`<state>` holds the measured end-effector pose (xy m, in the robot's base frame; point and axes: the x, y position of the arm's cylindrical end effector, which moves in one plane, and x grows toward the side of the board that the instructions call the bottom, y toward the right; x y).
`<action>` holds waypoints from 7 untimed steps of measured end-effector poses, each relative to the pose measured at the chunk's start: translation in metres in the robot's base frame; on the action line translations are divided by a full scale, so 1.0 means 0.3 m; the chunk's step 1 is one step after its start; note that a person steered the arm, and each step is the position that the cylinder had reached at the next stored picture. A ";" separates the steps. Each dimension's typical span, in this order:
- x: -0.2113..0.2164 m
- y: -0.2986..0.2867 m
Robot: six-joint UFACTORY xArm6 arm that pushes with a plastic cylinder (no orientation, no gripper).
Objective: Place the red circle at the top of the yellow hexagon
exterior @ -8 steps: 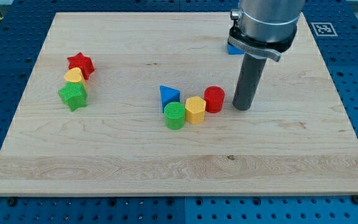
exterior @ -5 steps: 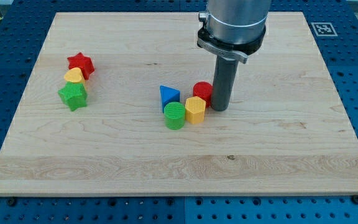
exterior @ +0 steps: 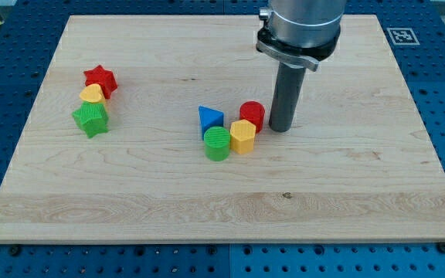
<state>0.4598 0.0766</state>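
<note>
The red circle (exterior: 253,114) sits just above and slightly right of the yellow hexagon (exterior: 242,136), touching it. My tip (exterior: 279,128) stands a short way to the right of the red circle, with a small gap between them. A green circle (exterior: 217,143) touches the hexagon's left side, and a blue triangle (exterior: 210,118) sits above the green circle.
At the view's left a red star (exterior: 100,79), a small yellow block (exterior: 92,95) and a green star (exterior: 91,119) stand in a column. A fiducial marker (exterior: 402,35) lies off the board's top right corner.
My tip swept left and pushed the red circle left and up, from the hexagon's right side to above it. It then backed off slightly to the right.
</note>
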 end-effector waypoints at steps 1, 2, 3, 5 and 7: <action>0.000 0.000; -0.009 0.000; -0.009 0.000; -0.077 0.003; -0.084 -0.060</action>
